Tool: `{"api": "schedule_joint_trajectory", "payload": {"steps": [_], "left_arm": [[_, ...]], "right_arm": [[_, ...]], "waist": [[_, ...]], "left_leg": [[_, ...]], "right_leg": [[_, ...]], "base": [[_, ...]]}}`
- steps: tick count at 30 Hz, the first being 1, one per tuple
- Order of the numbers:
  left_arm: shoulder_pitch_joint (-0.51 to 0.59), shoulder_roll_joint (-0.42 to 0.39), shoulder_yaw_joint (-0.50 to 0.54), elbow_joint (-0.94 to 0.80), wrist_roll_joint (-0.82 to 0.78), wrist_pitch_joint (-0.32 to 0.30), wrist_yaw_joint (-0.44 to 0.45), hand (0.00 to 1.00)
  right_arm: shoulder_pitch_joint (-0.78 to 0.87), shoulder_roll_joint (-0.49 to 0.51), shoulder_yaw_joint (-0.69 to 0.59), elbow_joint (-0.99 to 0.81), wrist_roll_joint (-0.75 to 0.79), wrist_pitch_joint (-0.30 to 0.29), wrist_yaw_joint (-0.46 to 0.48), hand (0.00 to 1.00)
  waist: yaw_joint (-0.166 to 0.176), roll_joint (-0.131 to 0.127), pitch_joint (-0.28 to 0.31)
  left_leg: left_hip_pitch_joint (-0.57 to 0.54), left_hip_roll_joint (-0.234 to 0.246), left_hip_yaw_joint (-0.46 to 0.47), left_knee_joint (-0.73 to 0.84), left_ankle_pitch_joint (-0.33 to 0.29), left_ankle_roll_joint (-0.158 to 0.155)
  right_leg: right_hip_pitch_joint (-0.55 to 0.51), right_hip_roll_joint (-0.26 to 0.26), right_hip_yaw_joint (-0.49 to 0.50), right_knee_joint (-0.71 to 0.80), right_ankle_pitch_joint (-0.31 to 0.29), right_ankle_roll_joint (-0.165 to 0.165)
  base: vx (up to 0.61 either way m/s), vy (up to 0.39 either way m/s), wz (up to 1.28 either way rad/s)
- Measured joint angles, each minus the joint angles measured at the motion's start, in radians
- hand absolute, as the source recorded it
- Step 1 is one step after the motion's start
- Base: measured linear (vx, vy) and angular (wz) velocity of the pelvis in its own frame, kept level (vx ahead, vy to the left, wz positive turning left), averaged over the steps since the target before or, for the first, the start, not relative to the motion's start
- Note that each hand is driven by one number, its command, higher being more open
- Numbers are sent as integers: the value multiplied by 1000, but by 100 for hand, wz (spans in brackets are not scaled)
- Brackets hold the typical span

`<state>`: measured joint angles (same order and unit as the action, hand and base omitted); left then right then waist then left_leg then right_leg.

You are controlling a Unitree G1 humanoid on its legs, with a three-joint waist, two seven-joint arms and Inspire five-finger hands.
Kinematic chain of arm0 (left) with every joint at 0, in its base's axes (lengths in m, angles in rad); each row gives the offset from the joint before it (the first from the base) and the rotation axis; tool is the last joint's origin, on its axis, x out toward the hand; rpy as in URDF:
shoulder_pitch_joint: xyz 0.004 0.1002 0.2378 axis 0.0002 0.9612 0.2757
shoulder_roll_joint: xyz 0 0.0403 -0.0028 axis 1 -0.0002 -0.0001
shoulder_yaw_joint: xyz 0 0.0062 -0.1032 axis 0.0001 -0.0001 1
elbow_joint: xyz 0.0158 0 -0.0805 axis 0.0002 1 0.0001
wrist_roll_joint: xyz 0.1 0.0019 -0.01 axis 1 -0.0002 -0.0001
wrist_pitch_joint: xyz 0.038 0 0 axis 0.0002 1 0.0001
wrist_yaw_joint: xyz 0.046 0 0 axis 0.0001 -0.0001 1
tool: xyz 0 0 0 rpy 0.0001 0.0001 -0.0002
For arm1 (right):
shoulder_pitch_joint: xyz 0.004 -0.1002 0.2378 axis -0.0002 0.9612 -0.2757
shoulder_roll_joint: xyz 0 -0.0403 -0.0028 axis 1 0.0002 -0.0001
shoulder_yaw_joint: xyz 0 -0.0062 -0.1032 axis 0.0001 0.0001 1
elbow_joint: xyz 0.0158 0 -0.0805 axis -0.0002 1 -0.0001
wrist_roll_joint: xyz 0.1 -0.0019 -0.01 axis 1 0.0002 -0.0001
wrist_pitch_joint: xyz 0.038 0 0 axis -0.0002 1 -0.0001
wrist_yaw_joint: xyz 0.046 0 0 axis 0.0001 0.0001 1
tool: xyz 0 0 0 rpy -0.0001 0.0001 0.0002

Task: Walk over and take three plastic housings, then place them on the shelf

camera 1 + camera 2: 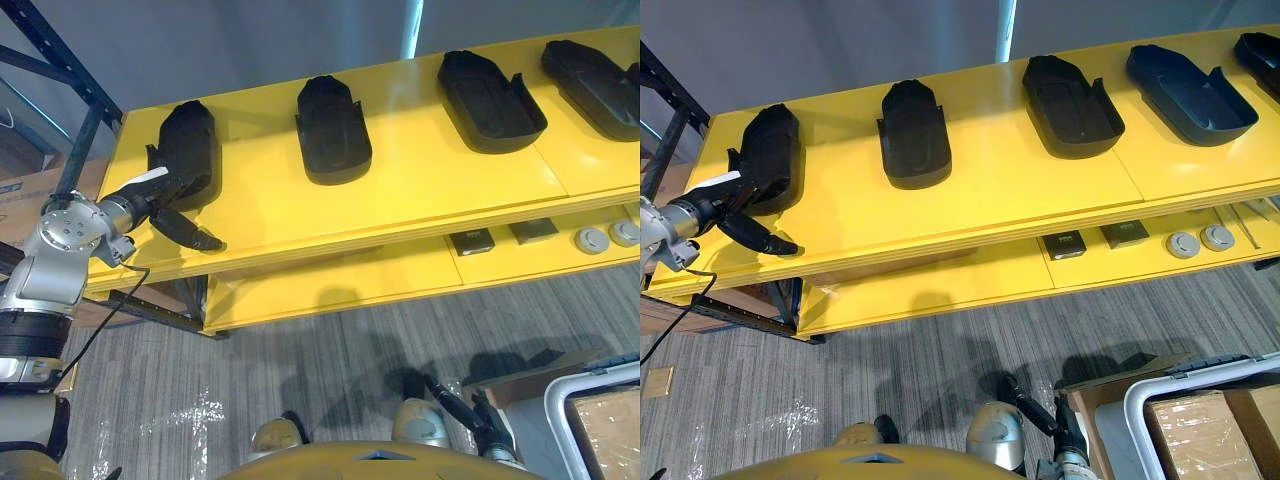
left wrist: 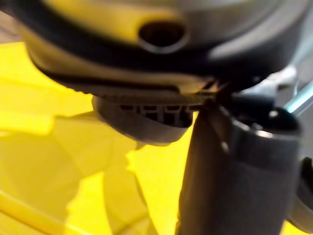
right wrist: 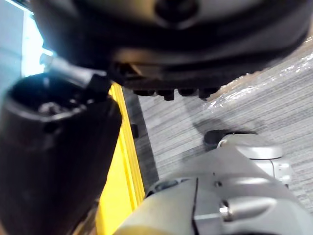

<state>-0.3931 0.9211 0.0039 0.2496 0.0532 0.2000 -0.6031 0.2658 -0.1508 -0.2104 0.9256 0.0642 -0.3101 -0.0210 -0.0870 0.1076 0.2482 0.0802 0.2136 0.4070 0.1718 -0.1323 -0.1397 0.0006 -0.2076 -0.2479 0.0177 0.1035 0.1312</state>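
Several black plastic housings lie in a row on the yellow shelf top (image 1: pixel 420 190): the leftmost housing (image 1: pixel 190 150), a second housing (image 1: pixel 333 130), a third housing (image 1: pixel 490 100), and another housing (image 1: pixel 595 85) at the far right. My left hand (image 1: pixel 158 208) is at the near end of the leftmost housing. It is open: the white-backed fingers are at the housing and the straight thumb lies low over the shelf beside it. The left wrist view shows that housing's end (image 2: pixel 146 122) just past the hand. My right hand (image 1: pixel 455 405) hangs open and holds nothing, low over the floor.
A lower yellow shelf (image 1: pixel 330 285) carries two dark square parts (image 1: pixel 472 241) and two round grey discs (image 1: pixel 591 239). A blue rack post (image 1: pixel 70 70) and a cardboard box (image 1: pixel 30 200) stand at the left. A white-rimmed bin with a wrapped box (image 1: pixel 605 425) sits at the bottom right.
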Motion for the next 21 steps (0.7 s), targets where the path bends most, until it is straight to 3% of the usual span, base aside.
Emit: {"api": "schedule_joint_trajectory", "payload": {"steps": [21], "left_arm": [[-1, 1, 1, 17, -8, -7, 25, 100]], "right_arm": [[0, 0, 0, 0, 0, 3, 0, 100]], "waist": [[2, 0, -3]], "left_leg": [[0, 0, 0, 2, 0, 0]], "right_leg": [[0, 0, 1, 0, 0, 0]], "base": [[0, 0, 0]]}}
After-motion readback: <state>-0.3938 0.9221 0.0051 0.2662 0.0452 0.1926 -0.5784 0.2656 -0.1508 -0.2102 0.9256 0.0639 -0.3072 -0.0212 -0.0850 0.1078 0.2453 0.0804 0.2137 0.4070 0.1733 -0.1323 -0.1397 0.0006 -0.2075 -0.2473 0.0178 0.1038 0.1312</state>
